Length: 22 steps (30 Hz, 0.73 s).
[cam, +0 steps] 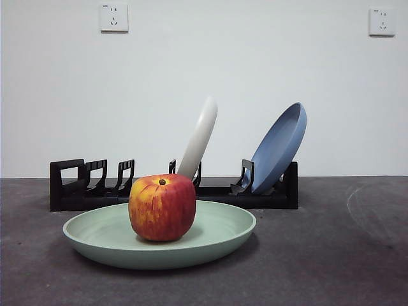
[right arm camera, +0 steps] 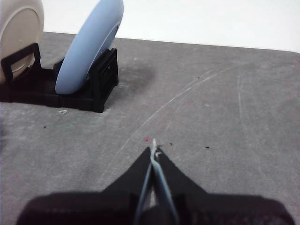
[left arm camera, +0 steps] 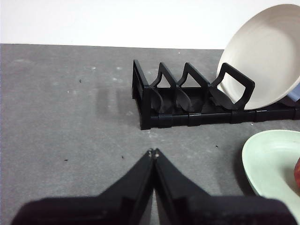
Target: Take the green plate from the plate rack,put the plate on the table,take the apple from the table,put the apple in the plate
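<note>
While both arms waited clear of the work, the scene read as follows.

Apple: large red apple [cam: 162,207] with yellow-orange streaks and a dark stem dimple sat upright in the middle of the plate, stem up; only a red sliver showed at the edge of the left wrist view.
Plate: wide shallow matte pale sage-green plate [cam: 223,236] lay flat on the table, just in front of the rack, not touching it as far as could be told.
Rack: long low black plastic plate rack [cam: 89,185] stood behind, loop handle at one end; several slots open.
Other plates: cream-white plate [cam: 199,137] and blue plate [cam: 279,148] leaned in rack slots, well apart from each other.
Table: flat dark grey rough-textured table [cam: 344,255], faint scuff arcs on it.
Left gripper: left gripper [left arm camera: 153,153] hovered over bare table near the rack's handle end, jaws pressed together, holding nothing.
Right gripper: right gripper [right arm camera: 154,151] over bare table beside the rack's blue-plate end, jaws pressed together, empty.
Task state: looked done, apple in plate.
Handling: apple judged firm, smooth, fairly heavy, apt to roll; best gripped across its widest middle. Plate judged stiff, light, likely slick; take by the raised rim.
</note>
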{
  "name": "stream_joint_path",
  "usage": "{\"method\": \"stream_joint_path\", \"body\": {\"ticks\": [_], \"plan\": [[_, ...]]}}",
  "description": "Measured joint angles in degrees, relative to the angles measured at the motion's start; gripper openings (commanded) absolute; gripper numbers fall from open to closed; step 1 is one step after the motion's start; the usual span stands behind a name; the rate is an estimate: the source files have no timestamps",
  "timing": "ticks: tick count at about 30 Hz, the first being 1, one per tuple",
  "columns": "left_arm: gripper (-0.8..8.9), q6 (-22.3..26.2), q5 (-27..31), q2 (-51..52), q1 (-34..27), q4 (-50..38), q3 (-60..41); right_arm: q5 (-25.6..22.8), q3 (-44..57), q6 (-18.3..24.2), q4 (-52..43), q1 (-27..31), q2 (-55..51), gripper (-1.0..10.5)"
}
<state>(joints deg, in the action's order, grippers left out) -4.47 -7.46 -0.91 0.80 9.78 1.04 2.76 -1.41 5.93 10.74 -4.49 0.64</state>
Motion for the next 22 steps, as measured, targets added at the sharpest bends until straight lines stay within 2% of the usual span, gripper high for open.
{"method": "stream_joint_path", "body": {"ticks": [22], "plan": [[-0.03,0.0,0.0,-0.4,0.0,0.0,0.0,0.0,0.0,0.7,0.0,0.0,0.0,-0.2]]}}
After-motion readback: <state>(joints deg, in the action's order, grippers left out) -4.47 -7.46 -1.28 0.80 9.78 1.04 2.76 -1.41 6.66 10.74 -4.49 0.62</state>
